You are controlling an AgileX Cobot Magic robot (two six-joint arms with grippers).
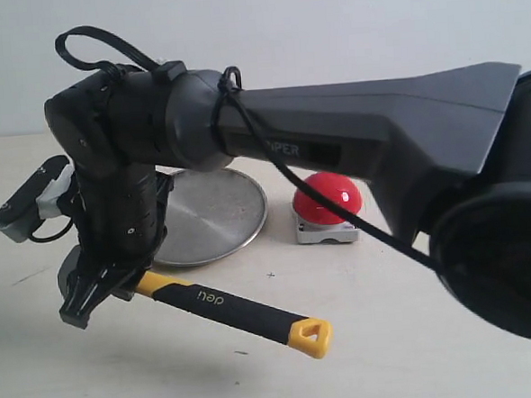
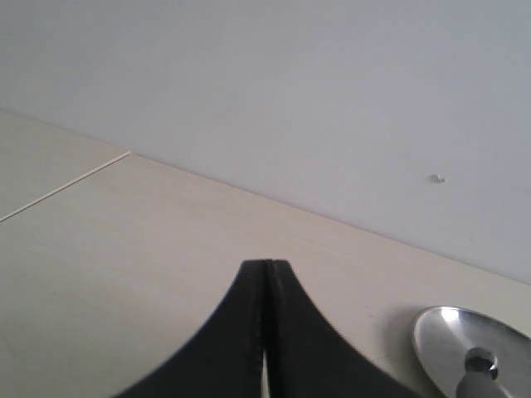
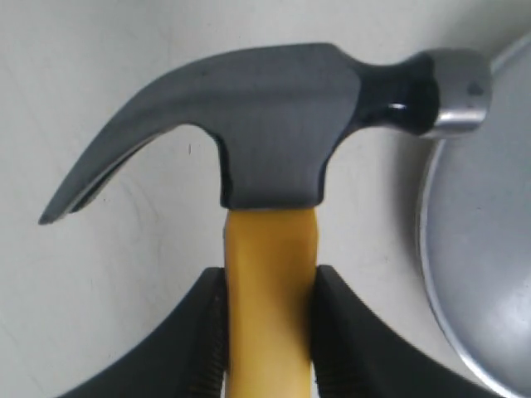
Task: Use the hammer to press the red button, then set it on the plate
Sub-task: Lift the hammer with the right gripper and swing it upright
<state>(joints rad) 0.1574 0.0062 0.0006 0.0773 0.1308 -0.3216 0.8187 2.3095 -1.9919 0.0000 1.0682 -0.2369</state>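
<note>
Hammer [image 3: 274,116] clamped at yellow neck by right gripper [image 3: 270,290], above counter [image 1: 391,336]; wrist view alone shows whole head, face at plate [image 3: 489,249] rim. Exterior: arm [image 1: 378,129] hides plate's left part; button [image 1: 328,195] beside plate. Left gripper [image 2: 267,274] closed, empty.

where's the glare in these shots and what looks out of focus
Exterior view: a white highlight sits on the red button, the near arm at right is soft and dark, and a faint shadow lies under the hammer. Left wrist view: the shut tool is a blurred dark shape; the plate glares brightly. Right wrist view: sharp, with a small glint on the hammer's neck.
</note>
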